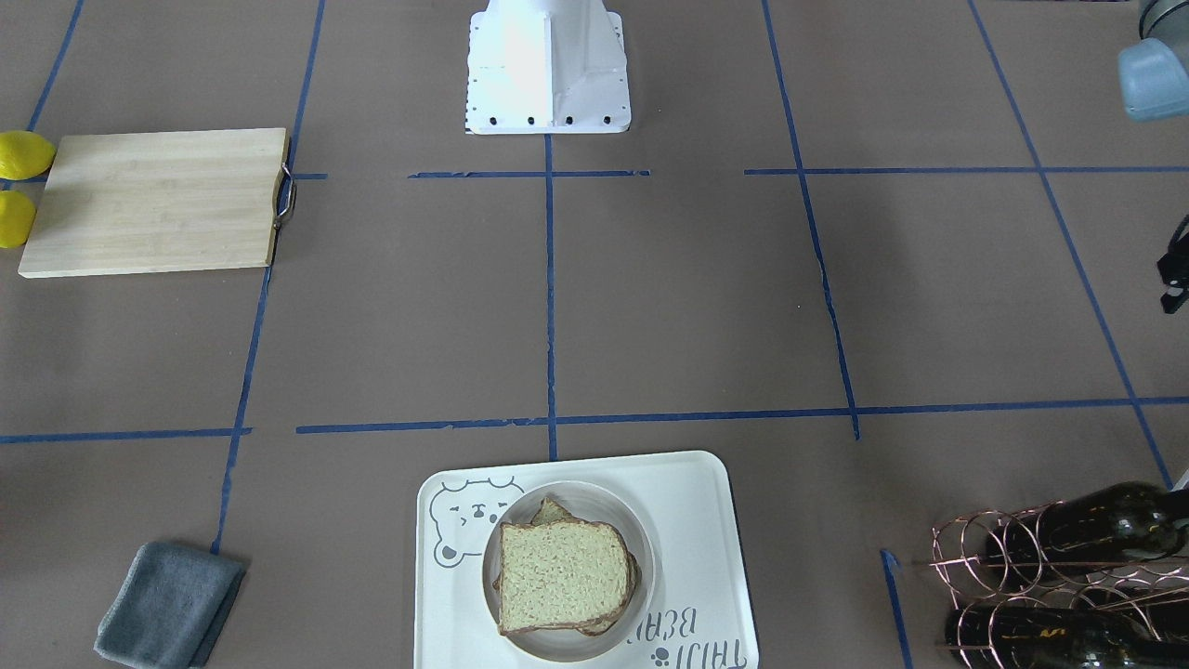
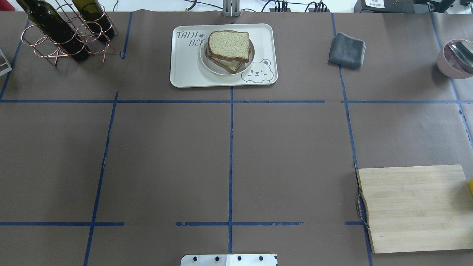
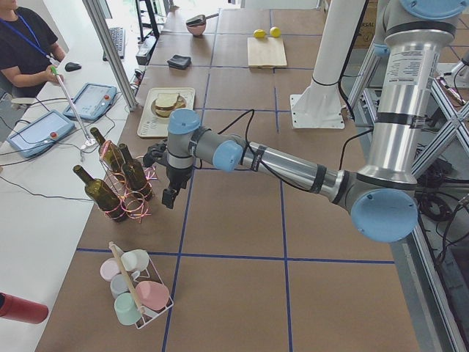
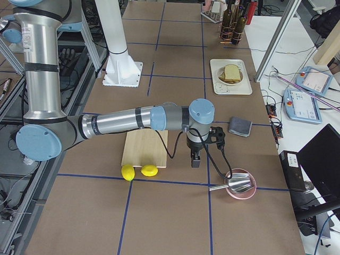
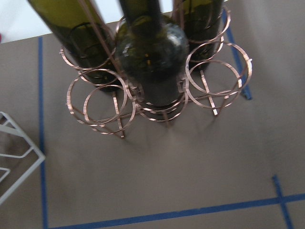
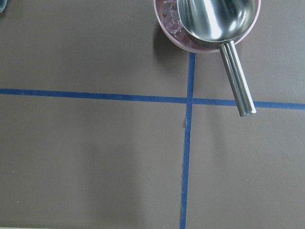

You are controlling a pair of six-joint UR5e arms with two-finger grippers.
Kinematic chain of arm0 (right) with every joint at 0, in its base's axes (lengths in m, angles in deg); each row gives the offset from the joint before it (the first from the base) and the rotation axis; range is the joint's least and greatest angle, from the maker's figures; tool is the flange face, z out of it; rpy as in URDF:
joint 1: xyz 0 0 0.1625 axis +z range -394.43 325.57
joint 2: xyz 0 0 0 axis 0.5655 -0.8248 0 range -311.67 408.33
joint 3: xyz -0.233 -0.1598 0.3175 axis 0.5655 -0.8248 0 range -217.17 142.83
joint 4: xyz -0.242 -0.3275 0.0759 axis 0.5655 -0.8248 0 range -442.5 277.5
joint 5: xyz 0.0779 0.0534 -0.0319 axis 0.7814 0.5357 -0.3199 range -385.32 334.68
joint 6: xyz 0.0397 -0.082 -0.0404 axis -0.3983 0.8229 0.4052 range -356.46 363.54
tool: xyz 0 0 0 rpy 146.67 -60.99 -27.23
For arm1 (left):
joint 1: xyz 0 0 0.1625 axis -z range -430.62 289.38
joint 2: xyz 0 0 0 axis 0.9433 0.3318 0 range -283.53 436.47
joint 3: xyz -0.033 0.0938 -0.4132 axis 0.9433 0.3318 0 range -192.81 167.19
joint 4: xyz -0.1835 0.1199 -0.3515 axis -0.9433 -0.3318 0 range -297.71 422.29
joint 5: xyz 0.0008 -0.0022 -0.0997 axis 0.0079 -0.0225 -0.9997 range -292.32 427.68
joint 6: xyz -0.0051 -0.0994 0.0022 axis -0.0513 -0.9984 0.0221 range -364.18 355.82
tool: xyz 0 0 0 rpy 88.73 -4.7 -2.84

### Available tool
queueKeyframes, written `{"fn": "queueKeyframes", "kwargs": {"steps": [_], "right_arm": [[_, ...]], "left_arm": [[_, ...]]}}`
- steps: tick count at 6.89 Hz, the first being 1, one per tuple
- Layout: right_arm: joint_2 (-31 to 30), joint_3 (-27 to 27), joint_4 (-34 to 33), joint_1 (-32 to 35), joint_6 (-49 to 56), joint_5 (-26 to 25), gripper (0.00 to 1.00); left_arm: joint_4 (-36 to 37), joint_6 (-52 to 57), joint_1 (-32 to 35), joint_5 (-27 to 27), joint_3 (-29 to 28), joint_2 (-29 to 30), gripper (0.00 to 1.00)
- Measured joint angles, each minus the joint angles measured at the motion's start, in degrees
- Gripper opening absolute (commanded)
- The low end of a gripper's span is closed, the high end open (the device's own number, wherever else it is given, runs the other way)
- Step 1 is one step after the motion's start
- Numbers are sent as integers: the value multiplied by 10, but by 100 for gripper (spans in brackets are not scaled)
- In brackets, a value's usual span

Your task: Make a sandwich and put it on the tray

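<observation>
Wholemeal sandwich (image 2: 228, 46) is set on the tray (image 2: 184, 72), seemingly finished, far from left gripper (image 3: 169, 196) and right gripper (image 4: 195, 159); both grippers are open.

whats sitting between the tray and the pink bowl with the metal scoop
A folded grey cloth lies between the tray and the pink bowl, touching neither. The overhead view shows it.

Brown table (image 2: 166, 159), blue tape lines (image 2: 231, 147).

The sandwich (image 2: 228, 46) is brown-crust bread slices, stacked a bit crooked, in a small round white bowl (image 2: 205, 62). Bowl sits approx. mid-tray on the big cream tray (image 2: 184, 70) w/ a bear face.
</observation>
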Motion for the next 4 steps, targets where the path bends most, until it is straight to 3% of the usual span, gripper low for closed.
{"fn": "queueKeyframes", "kwargs": {"steps": [2, 4], "right_arm": [[-6, 1, -1, 2, -2, 1, 100], [-10, 3, -1, 9, -1, 4, 100]], "left_arm": [[-1, 59, 52, -54, -8, -40, 100], [1, 66, 60, -72, -45, -41, 100]]}}
